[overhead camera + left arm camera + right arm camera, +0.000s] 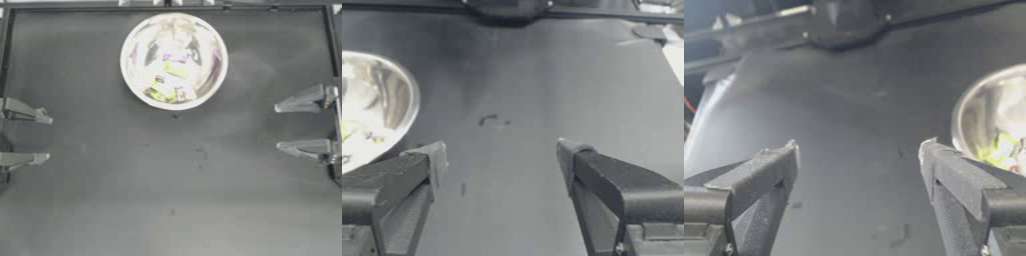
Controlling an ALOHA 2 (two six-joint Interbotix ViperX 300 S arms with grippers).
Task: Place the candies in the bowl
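2 grippers sit drawn back at the desk (167, 200) edges, left gripper (48, 139) and right gripper (277, 126), jaws spread wide, holding nothing. Candies (172, 82) lie inside the bowl (130, 45).

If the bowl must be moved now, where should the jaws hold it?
Grip the bowl by its thin rim, at the edge facing the right gripper, one jaw inside and one outside. Its wide round body probably exceeds the open jaws, and candies lie inside.
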